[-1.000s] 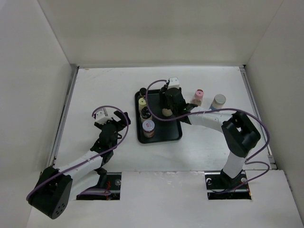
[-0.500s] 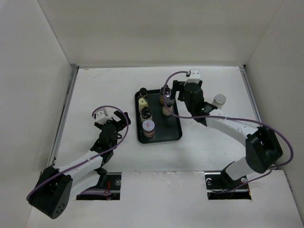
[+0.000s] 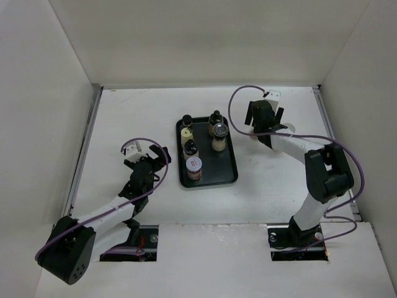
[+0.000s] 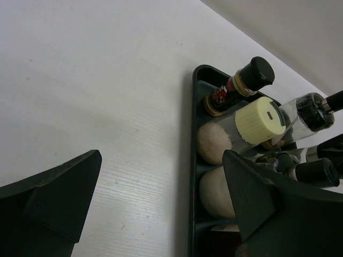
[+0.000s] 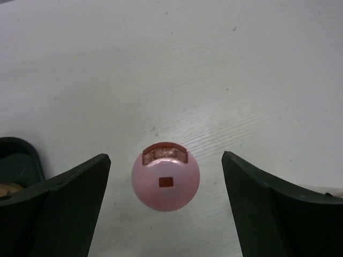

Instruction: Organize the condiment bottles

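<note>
A black tray (image 3: pixel 229 171) holds several condiment bottles: black-capped ones (image 3: pixel 216 117), a yellow-capped one (image 3: pixel 185 133), a beige one (image 3: pixel 218 144) and a jar with a red and white label (image 3: pixel 195 166). My right gripper (image 3: pixel 263 119) is open right of the tray, above a pink-capped bottle (image 5: pixel 165 182) that stands upright on the table between its fingers (image 5: pixel 69 198), untouched. That bottle is hidden under the gripper in the top view. A grey-capped jar (image 3: pixel 288 128) stands just right of it. My left gripper (image 3: pixel 154 158) is open and empty left of the tray.
In the left wrist view the tray's left rim (image 4: pixel 194 160) is close, with the black-capped (image 4: pixel 261 71) and yellow-capped (image 4: pixel 261 120) bottles behind it. The tray's corner (image 5: pixel 16 158) shows at the left of the right wrist view. White walls enclose the table.
My right gripper has left the tray, leaving the beige bottle standing there, and moved right to above the pink-capped bottle. The left arm has not moved.
</note>
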Controlling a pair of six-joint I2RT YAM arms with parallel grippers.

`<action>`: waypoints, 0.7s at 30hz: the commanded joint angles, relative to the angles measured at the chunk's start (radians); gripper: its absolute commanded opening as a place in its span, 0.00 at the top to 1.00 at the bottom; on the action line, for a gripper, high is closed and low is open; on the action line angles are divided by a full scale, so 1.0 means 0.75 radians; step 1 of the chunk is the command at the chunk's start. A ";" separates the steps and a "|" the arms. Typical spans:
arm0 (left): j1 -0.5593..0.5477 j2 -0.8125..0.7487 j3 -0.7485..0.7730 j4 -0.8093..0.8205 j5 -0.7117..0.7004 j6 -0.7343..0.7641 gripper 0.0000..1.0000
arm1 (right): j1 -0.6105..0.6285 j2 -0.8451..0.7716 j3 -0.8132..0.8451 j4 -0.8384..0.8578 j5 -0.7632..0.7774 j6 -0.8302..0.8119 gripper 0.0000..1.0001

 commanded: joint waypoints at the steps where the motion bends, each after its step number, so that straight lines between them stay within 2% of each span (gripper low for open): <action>1: 0.010 -0.007 0.004 0.075 0.008 -0.016 0.00 | -0.034 0.007 0.079 -0.001 0.029 0.030 0.09; 5: 0.010 0.017 0.010 0.075 0.020 -0.016 0.00 | -0.028 0.058 0.087 -0.027 -0.016 0.053 0.19; 9: 0.010 0.025 0.012 0.077 0.014 -0.016 0.00 | -0.028 0.052 0.067 -0.015 -0.020 0.073 0.47; 11: 0.014 0.024 0.012 0.077 0.020 -0.018 0.00 | -0.028 0.006 0.055 -0.001 -0.012 0.065 0.54; 16: 0.016 0.019 0.012 0.075 0.012 -0.018 0.00 | 0.037 -0.242 -0.058 0.038 0.005 0.065 0.55; 21: 0.022 -0.013 0.000 0.077 0.006 -0.018 0.00 | 0.185 -0.444 -0.234 0.008 -0.008 0.087 0.55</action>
